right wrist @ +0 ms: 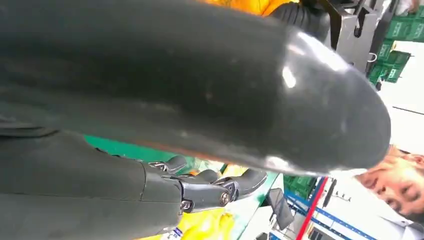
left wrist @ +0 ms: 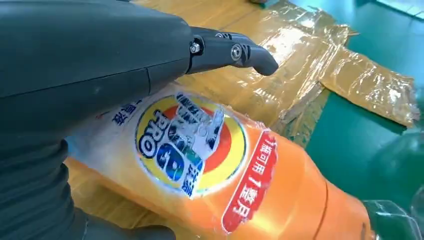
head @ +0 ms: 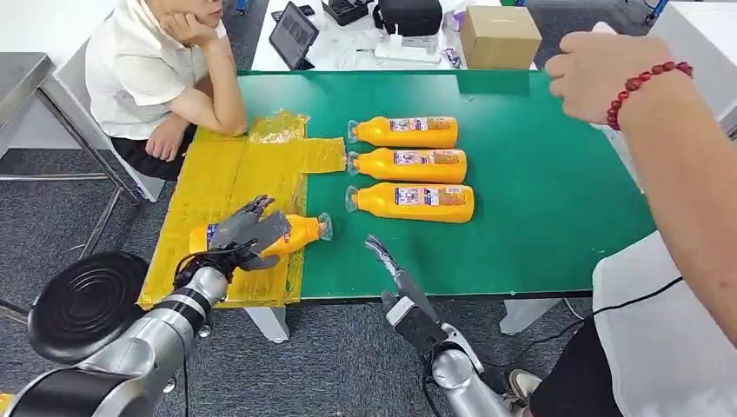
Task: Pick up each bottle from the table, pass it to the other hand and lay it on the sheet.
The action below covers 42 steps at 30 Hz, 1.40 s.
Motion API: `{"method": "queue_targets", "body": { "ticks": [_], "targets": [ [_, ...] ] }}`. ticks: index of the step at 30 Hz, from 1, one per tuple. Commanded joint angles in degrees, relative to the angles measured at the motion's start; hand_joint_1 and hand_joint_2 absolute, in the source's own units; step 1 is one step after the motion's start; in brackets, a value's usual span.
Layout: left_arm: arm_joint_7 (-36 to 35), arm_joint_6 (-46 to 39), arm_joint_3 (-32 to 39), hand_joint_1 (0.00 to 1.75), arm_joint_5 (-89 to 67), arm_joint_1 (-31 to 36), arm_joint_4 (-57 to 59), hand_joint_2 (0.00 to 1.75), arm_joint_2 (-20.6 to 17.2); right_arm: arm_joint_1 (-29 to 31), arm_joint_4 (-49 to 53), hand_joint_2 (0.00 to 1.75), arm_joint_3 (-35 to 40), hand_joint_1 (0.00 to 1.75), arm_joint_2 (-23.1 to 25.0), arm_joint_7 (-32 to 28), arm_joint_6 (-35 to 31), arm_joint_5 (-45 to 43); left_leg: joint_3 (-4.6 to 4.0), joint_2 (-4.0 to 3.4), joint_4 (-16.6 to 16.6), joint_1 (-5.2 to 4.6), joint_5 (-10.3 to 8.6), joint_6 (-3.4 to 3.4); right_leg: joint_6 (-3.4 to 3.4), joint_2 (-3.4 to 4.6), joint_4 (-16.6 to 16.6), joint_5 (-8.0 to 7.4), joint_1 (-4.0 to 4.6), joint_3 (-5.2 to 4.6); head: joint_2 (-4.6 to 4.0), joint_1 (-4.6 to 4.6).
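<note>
Head view: my left hand (head: 248, 233) fingers rest on the orange plastic bottle (head: 300, 233) over the yellow sheet (head: 217, 178); I'd lower flat, right hand (head: 393, 269) spread empty.

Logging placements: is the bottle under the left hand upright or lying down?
Lying down: the orange bottle lies on the yellow sheet, cap toward the green table, left hand on it.

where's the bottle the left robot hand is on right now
In the head view the bottle lies on its side on the yellow sheet at the table's near left, under the left robot hand, cap toward the three bottles on the green table.
</note>
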<state>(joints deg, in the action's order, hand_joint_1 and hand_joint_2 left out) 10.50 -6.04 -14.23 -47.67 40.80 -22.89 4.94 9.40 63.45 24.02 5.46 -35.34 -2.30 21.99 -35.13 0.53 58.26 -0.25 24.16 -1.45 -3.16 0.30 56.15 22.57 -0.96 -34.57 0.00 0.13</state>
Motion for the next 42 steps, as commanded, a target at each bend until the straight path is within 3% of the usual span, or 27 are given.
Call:
{"method": "queue_targets", "body": {
  "ticks": [1, 6, 12, 18, 21, 23, 24, 28, 33, 38, 42],
  "targets": [
    [8.99, -6.67, 1.78, 0.00, 4.96, -5.92, -7.12, 1.75, 1.45, 1.11, -3.14, 0.00, -1.48, 0.00, -0.47, -0.72, -0.60, -0.46, 0.18, -0.11, -0.07, 0.04, 0.07, 0.10, 0.13, 0.04, -0.07, 0.05, 0.05, 0.14, 0.00, -0.02],
    [11.57, -18.63, -1.71, 0.00, 4.55, -14.07, -23.63, 1.75, 0.97, -1.42, -0.44, 0.00, -2.37, 0.00, -0.91, -0.74, -1.68, -0.26, -0.16, -0.04, -0.04, 0.02, 0.04, 0.05, 0.06, -0.01, -0.04, 0.04, 0.03, -0.20, 0.00, 0.00],
    [11.99, -23.07, -6.50, 0.00, 5.07, -22.76, -40.07, 1.75, 0.25, -3.50, 1.60, 0.00, -4.05, 0.00, -1.32, -0.48, -3.45, -0.11, -0.21, -0.02, -0.02, 0.03, 0.13, 0.08, 0.08, -0.03, -0.04, 0.13, 0.04, -0.22, 0.00, 0.00],
    [12.41, -24.65, -8.57, 0.00, 4.58, -24.83, -43.28, 1.75, 0.06, -3.69, 1.95, 0.00, -4.39, 0.00, -1.54, -0.35, -4.15, 0.35, -0.36, 0.00, 0.01, 0.04, 0.15, 0.08, 0.10, -0.06, -0.02, 0.13, 0.05, -0.38, 0.00, 0.00],
    [15.18, -22.21, -12.12, 0.00, 10.66, -31.30, -52.77, 1.75, 0.60, -3.64, 2.16, 0.00, -3.47, 0.00, -4.69, 2.03, -12.04, 9.07, -0.30, -0.07, -0.01, 0.04, 0.18, 0.10, 0.13, 0.00, -0.05, 0.14, 0.06, -0.33, 0.00, 0.00],
    [14.24, -22.26, -13.88, 0.00, 11.32, -33.20, -55.81, 1.75, 0.16, -3.00, 1.63, 0.00, -3.89, 0.00, -6.04, 2.15, -12.20, 9.89, -0.27, -0.07, -0.02, 0.02, 0.22, 0.07, 0.10, 0.00, -0.08, 0.18, 0.04, -0.29, 0.00, -0.02],
    [15.13, -20.00, -13.20, 0.00, 19.04, -35.20, -57.91, 1.75, 2.01, -2.66, 1.19, 0.00, -4.75, 0.00, -7.50, 4.50, -17.13, 14.88, -0.39, -0.05, -0.03, 0.00, 0.15, 0.04, 0.06, -0.01, -0.08, 0.12, 0.02, -0.41, 0.00, 0.00],
    [17.17, -18.60, -15.06, 0.00, 27.98, -39.80, -61.30, 1.75, 3.61, 0.85, -2.56, 0.00, -8.66, 0.00, -12.03, 10.23, -24.35, 23.95, -0.46, -0.02, 0.00, -0.04, 0.14, 0.00, 0.03, -0.02, -0.08, 0.10, -0.02, -0.45, 0.00, -0.02],
    [17.35, -18.98, -15.15, 0.00, 29.49, -39.88, -61.02, 1.75, 2.92, 1.77, -4.01, 0.00, -9.27, 0.00, -12.51, 11.20, -25.01, 26.69, -0.48, 0.00, 0.00, -0.10, 0.21, -0.12, 0.03, -0.04, -0.10, 0.09, -0.06, -0.45, 0.00, 0.02],
    [18.54, -25.16, -9.94, 0.00, 30.39, -38.46, -60.65, 1.75, 3.23, 9.80, -13.86, 0.00, -8.46, 0.00, -13.59, 14.43, -24.81, 32.08, -0.31, -0.26, -0.03, -0.07, 0.25, -0.05, 0.10, 0.18, -0.11, 0.05, -0.02, -0.37, 0.00, -0.02],
    [18.20, -25.95, -9.22, 0.00, 30.41, -38.24, -60.16, 1.75, 3.60, 10.56, -15.36, 0.00, -7.96, 0.00, -13.23, 14.86, -25.17, 32.75, -0.36, -0.13, -0.01, -0.01, 0.21, -0.08, 0.07, 0.05, -0.09, 0.06, 0.03, -0.38, 0.00, -0.02]
  ]
}}
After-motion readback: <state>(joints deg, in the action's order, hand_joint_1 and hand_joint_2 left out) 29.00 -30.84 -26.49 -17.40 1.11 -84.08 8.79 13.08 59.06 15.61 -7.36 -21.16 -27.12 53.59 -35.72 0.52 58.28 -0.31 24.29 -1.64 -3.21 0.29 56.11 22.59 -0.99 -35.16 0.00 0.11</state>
